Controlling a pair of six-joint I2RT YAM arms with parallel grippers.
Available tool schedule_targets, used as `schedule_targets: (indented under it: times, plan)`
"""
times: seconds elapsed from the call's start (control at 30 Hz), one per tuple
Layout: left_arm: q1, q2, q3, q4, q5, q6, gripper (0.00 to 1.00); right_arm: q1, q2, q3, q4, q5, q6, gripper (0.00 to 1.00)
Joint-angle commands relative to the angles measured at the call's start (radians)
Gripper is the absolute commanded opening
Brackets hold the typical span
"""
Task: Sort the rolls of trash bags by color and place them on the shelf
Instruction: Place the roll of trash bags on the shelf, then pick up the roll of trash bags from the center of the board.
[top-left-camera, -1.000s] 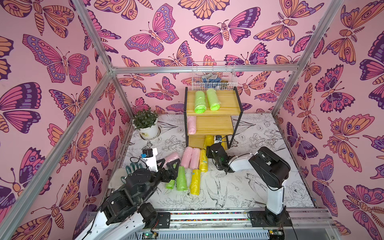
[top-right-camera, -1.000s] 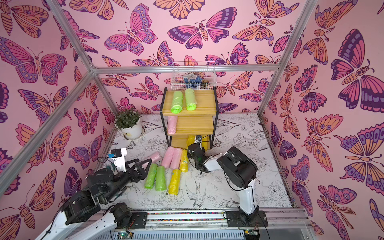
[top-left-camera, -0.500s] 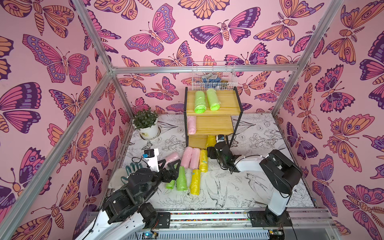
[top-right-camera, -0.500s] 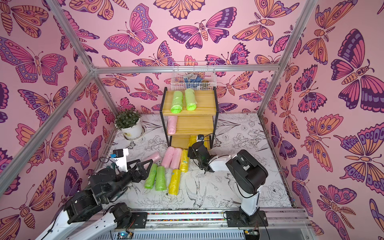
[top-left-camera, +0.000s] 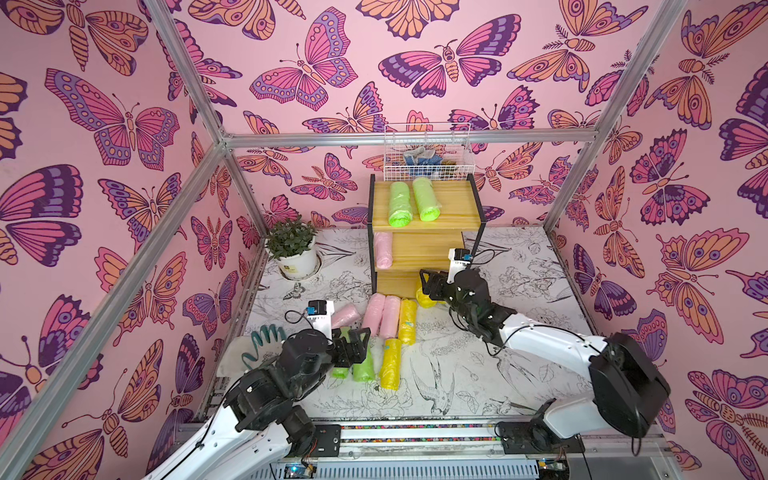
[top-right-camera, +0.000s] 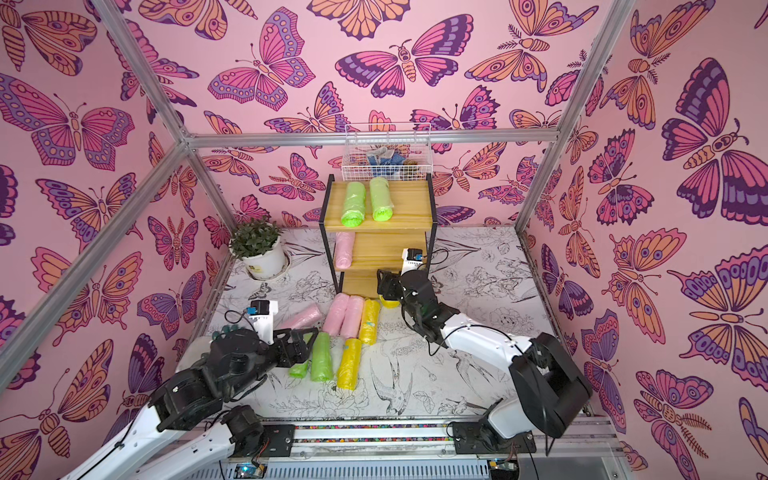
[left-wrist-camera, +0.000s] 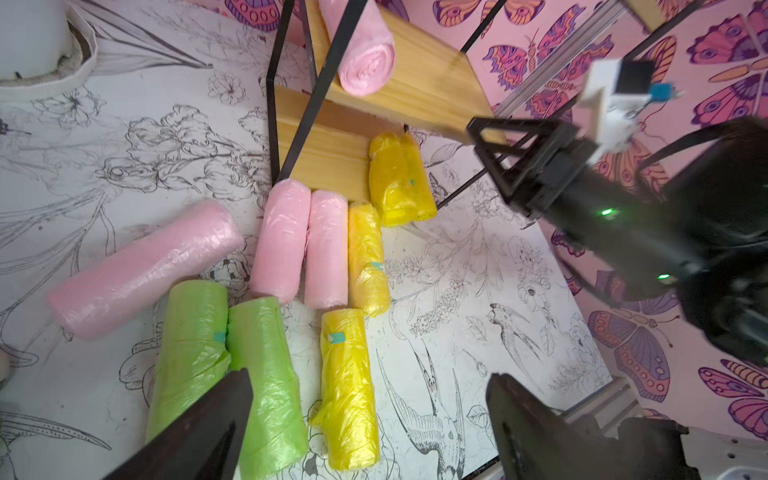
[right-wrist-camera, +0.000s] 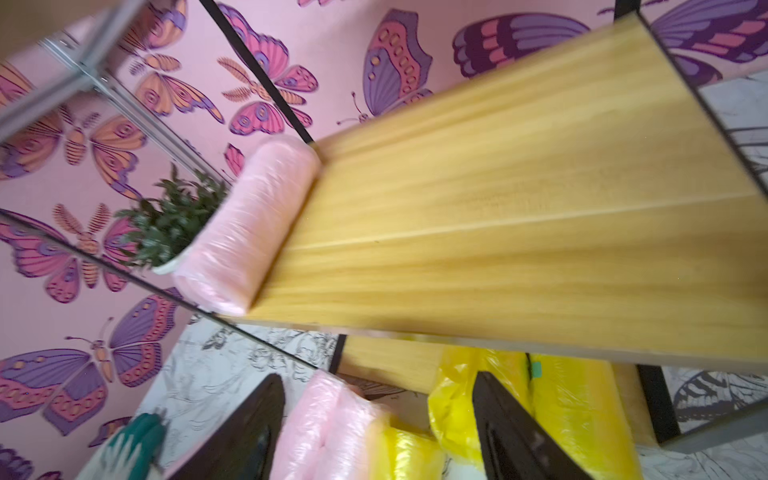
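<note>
The shelf (top-left-camera: 449, 208) stands at the back. Two green rolls (top-left-camera: 399, 203) lie on its top board and a pink roll (top-left-camera: 383, 249) on the middle board (right-wrist-camera: 498, 208). Two yellow rolls jut from the lowest board. On the floor lie three pink rolls (left-wrist-camera: 282, 241), two green rolls (left-wrist-camera: 191, 340) and two yellow rolls (left-wrist-camera: 349, 386). My left gripper (top-left-camera: 355, 338) hovers open over the green ones (top-right-camera: 322, 357), empty. My right gripper (top-left-camera: 424, 284) stands open and empty in front of the middle board, above the yellow rolls (right-wrist-camera: 582, 415).
A potted plant (top-left-camera: 293, 249) stands at the back left beside the shelf. A white wire basket (top-left-camera: 428, 153) hangs on the wall above the shelf. A teal coiled thing (top-left-camera: 262, 338) lies at the left edge, behind my left arm. Metal frame posts line the corners.
The right arm has stretched out, its elbow swinging right, and its gripper has risen well above the shelf's lowest board. The left gripper has crept right over the green rolls.
</note>
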Motion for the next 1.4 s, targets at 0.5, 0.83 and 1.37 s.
schedule_targets:
  times: [0.5,0.83,1.37]
  plan:
    - [-0.004,0.506,0.177,-0.025,0.16,0.025,0.89,0.057,-0.578,-0.142,-0.462,0.048,-0.01,0.67]
    - [-0.001,0.91,0.396,-0.001,0.245,0.083,0.89,0.058,-0.854,-0.183,-0.755,0.086,-0.008,0.7]
    - [0.0,1.228,0.566,0.029,0.176,0.086,0.84,0.058,-0.995,-0.236,-0.917,0.095,0.011,0.73]
